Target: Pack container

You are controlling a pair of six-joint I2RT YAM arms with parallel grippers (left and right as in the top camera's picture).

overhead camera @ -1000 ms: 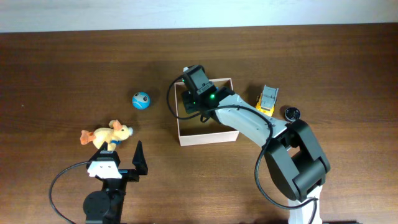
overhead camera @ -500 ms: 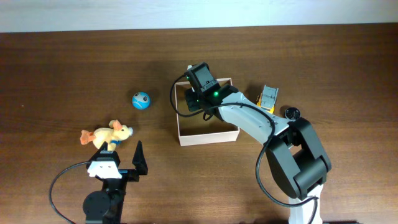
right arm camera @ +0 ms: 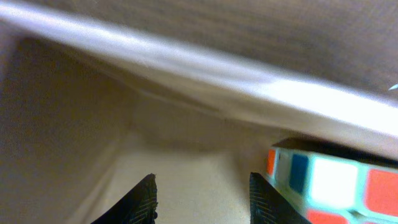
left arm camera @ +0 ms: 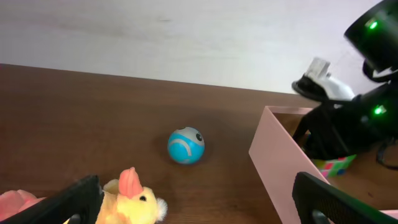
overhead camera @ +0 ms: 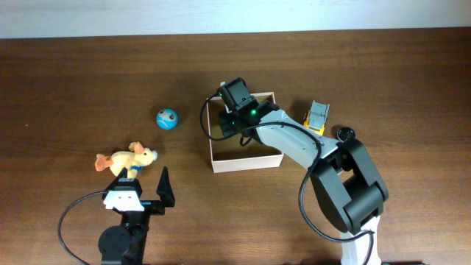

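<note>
Container (overhead camera: 243, 162) walls are the worry. The box sits mid-bench and the right claw (right arm camera: 205, 199) is down inside it, tucked into a corner with cardboard close ahead and to its left. Its jaws stand narrow but parted, with nothing between them. A colour-tiled cube (right arm camera: 323, 183) lies on the box floor just to its right.

A lift that drifts sideways could catch a finger on the wall and drag or tip the light box. A swing to the right could knock the cube.

Outside the box, a blue ball (overhead camera: 167, 118) and a plush toy (overhead camera: 125, 159) lie well apart from this claw, near the left claw (left arm camera: 202, 202), which hangs wide and empty. A yellow truck (overhead camera: 316, 118) and a small black round thing (overhead camera: 346, 134) sit just off the right side of the box. A long reach for any of them across the box could also shove it along the bench (overhead camera: 73, 73).

Against a second ago, the right wrist has edged slightly lower. The box, the toys and the left arm lie as they did.
</note>
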